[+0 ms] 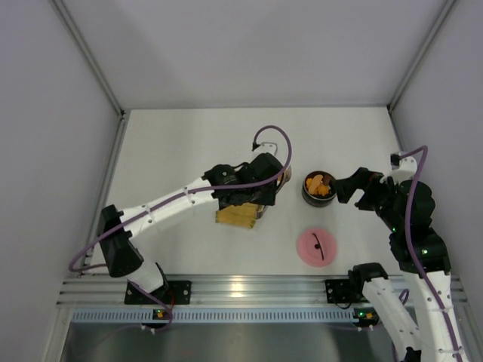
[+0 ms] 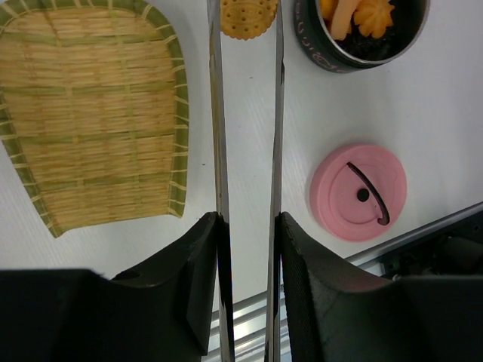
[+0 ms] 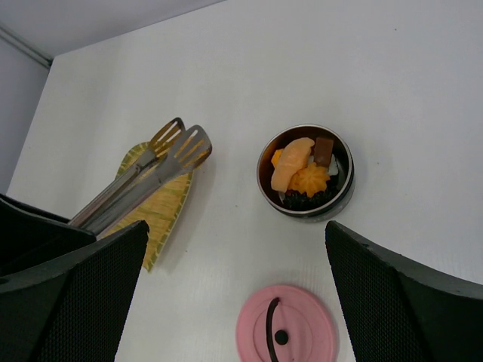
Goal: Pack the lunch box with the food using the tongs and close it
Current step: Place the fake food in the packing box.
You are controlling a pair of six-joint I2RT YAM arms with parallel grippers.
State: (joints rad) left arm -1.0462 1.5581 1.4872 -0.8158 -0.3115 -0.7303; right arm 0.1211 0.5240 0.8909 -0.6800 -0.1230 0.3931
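My left gripper is shut on the tongs, whose two thin silvery arms run up between its fingers. A round biscuit-like food piece sits between the tong tips; I cannot tell whether it is pinched or lying on the table. Just right of the tips stands the lunch box, uncovered, with orange, brown, black and white food inside. Its pink lid lies flat on the table nearer the arm bases. My right gripper hangs open over the table just right of the box, holding nothing.
A yellow woven tray lies left of the tongs, nothing on the part that shows, partly under the left arm in the top view. White walls enclose the table on three sides. An aluminium rail runs along the near edge.
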